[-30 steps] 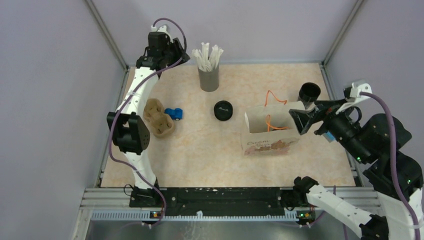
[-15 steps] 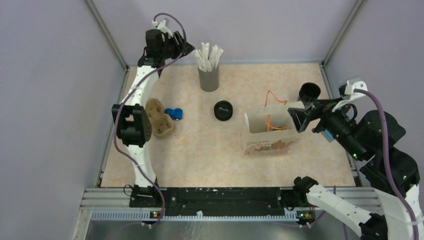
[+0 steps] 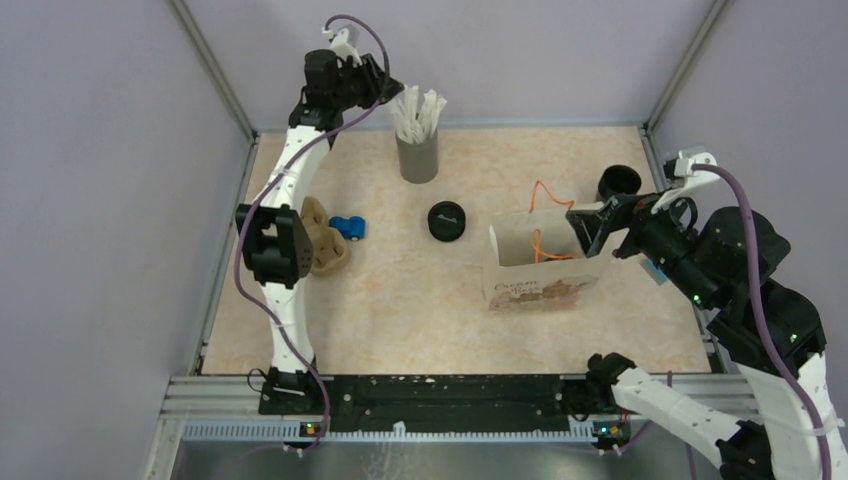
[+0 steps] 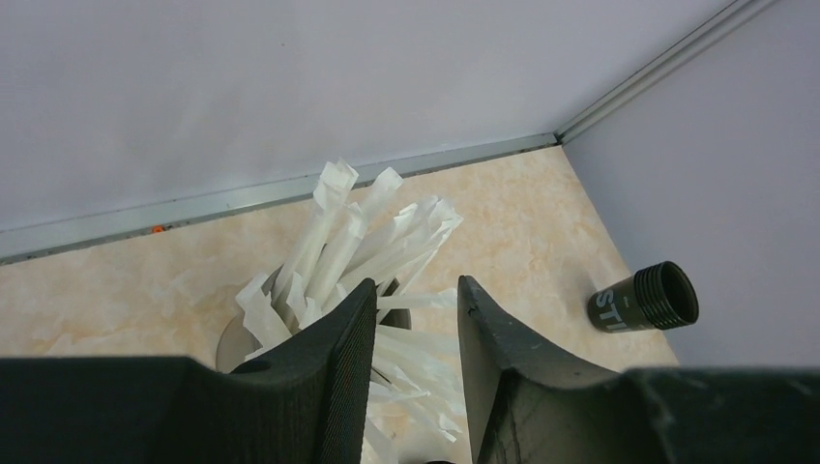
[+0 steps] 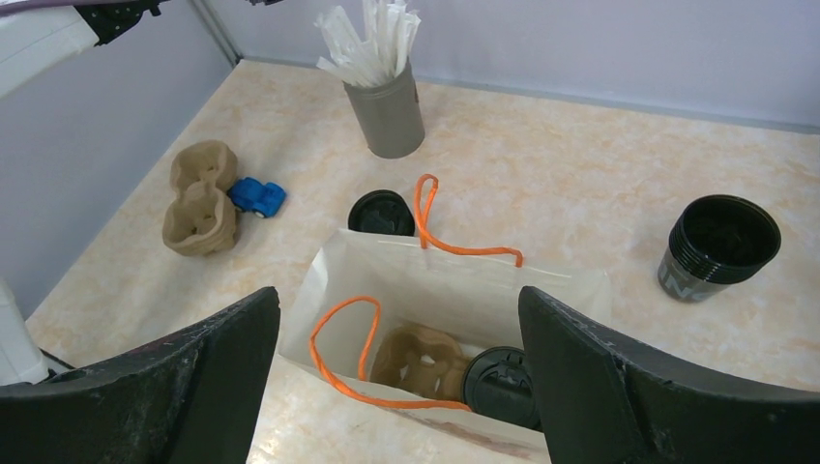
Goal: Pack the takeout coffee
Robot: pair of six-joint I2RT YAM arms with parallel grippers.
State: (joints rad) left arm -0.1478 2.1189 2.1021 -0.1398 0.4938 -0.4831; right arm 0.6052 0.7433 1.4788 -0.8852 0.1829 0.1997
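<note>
The takeout coffee, a black cup (image 3: pixel 619 183) (image 5: pixel 720 246) (image 4: pixel 643 298) with pale print and no lid, stands upright right of the white paper bag (image 3: pixel 541 282) (image 5: pixel 440 280). Down in the bag are a brown cup carrier (image 5: pixel 421 360) and a lidded black cup (image 5: pixel 503 382). My right gripper (image 3: pixel 586 226) (image 5: pixel 398 300) hangs wide open over the bag's right end, holding nothing. At the back, my left gripper (image 3: pixel 387 93) (image 4: pixel 416 302) is above the grey straw holder (image 3: pixel 417 157) (image 5: pixel 389 114). Its jaws are partly open, with white wrapped straws (image 4: pixel 387 237) beyond the fingertips.
A flat black lid (image 3: pixel 447 220) (image 5: pixel 381 213) lies left of the bag. Further left are a brown cup carrier (image 3: pixel 325 243) (image 5: pixel 200 198) and a blue toy car (image 3: pixel 348 227) (image 5: pixel 257 196). Purple walls enclose the back and sides.
My left gripper has moved right, over the straws, and its jaws have narrowed. My right gripper has barely moved, over the bag.
</note>
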